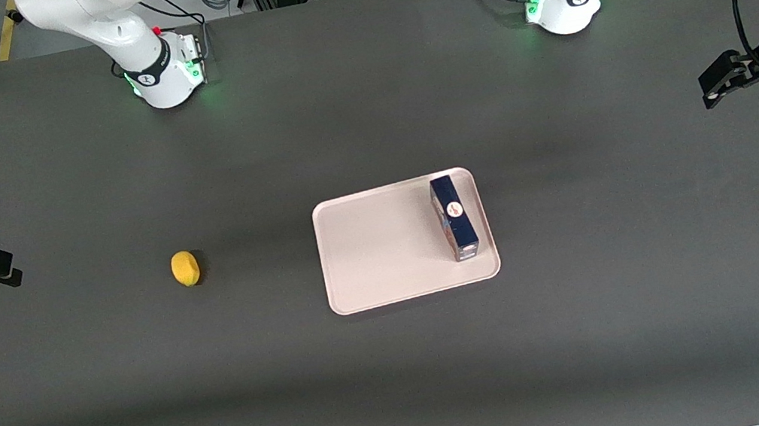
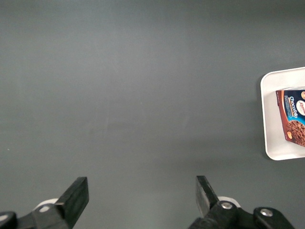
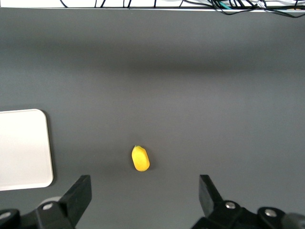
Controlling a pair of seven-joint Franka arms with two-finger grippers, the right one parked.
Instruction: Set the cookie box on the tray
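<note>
Gripper, front view: left arm's black two-finger gripper [image 1: 718, 89] well apart from flat pale pink rectangular tray [image 1: 372, 260], toward working arm's end.
Box: small dark navy-blue cardboard cookie box [image 1: 454, 217] lies on tray.
Gripper, wrist view: fingers [image 2: 76, 196] spread wide, holding nothing.
Progress: placement looks done; nothing left.

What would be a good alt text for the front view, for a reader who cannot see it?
A navy cookie box lies on a pink tray mid-table. The open left gripper hangs empty toward the working arm's end; a small yellow object lies toward the parked arm's end.
</note>
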